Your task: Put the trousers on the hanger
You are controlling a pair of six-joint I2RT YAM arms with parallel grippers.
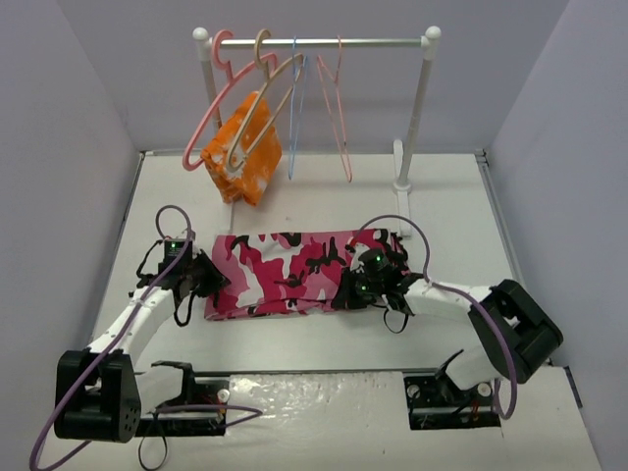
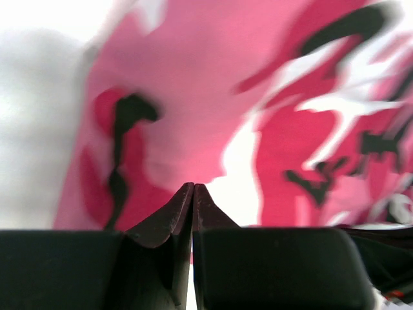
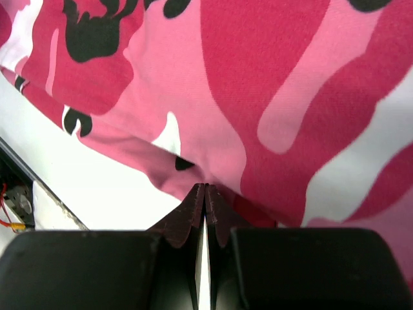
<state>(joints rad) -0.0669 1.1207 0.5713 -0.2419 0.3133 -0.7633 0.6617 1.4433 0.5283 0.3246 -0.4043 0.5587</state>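
Note:
The camouflage trousers (image 1: 285, 273) lie folded flat in a long band across the middle of the table. My left gripper (image 1: 209, 282) is at their left end. In the left wrist view its jaws are shut, the tips (image 2: 193, 187) meeting on the trousers (image 2: 271, 129). My right gripper (image 1: 355, 287) is over the right part, near the front edge. It is shut, and the trousers (image 3: 271, 97) pucker into a small fold at its tips (image 3: 205, 187). The beige hanger (image 1: 263, 113) hangs on the rail at the back left.
A clothes rail (image 1: 373, 42) stands at the back on two white posts (image 1: 412, 118). On it hang a thick pink hanger (image 1: 210, 113) with an orange-and-white cloth (image 1: 250, 162), a blue wire hanger (image 1: 293, 118) and a pink wire hanger (image 1: 339, 118). Grey walls close in both sides.

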